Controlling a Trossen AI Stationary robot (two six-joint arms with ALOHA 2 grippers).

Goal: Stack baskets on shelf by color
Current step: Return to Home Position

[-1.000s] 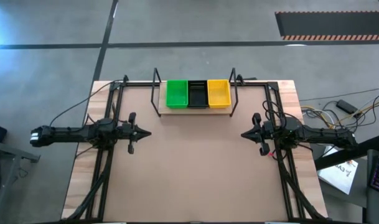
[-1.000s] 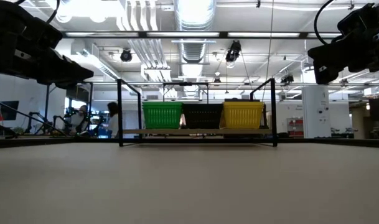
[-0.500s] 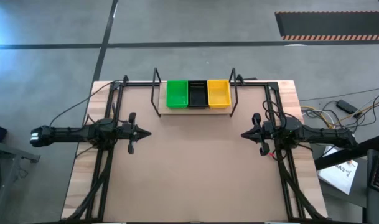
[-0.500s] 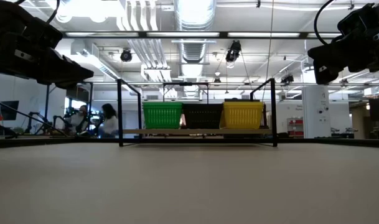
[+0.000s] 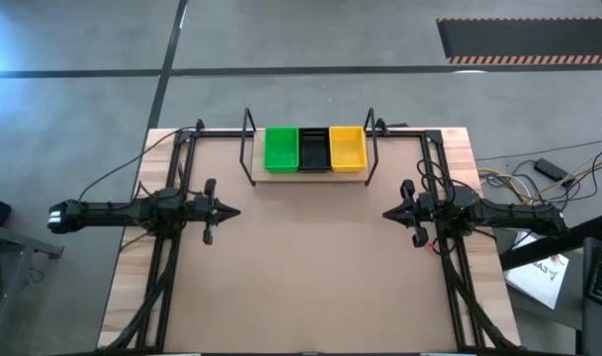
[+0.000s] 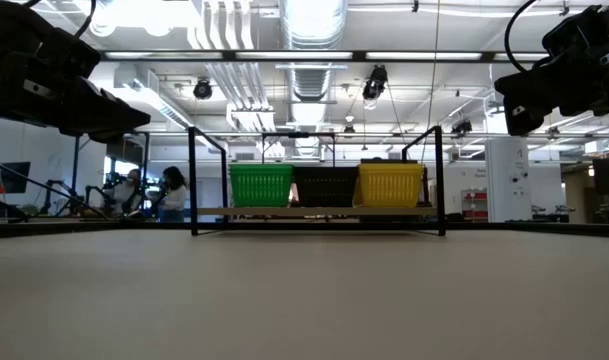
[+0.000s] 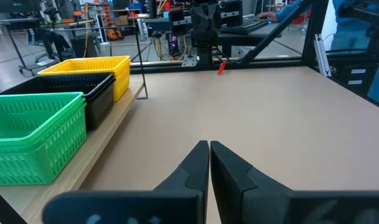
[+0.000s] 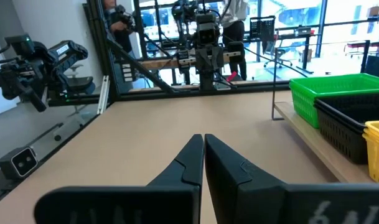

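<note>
Three basket stacks stand side by side on the wooden shelf (image 5: 310, 174) at the table's far edge: green (image 5: 281, 148), black (image 5: 313, 148), yellow (image 5: 347, 147). The low view shows them green (image 6: 261, 185), black (image 6: 325, 186), yellow (image 6: 390, 184), resting by their bottoms on the board between black wire frames. My left gripper (image 5: 236, 211) hovers shut over the table's left side, pointing right. My right gripper (image 5: 386, 213) hovers shut over the right side, pointing left. Both are well clear of the baskets and hold nothing.
The brown tabletop (image 5: 310, 277) lies bare between the grippers and toward the near edge. Black arm frames run along both sides. Cables and papers (image 5: 543, 267) lie off the table's right. People (image 6: 169, 193) show far behind the table in the room.
</note>
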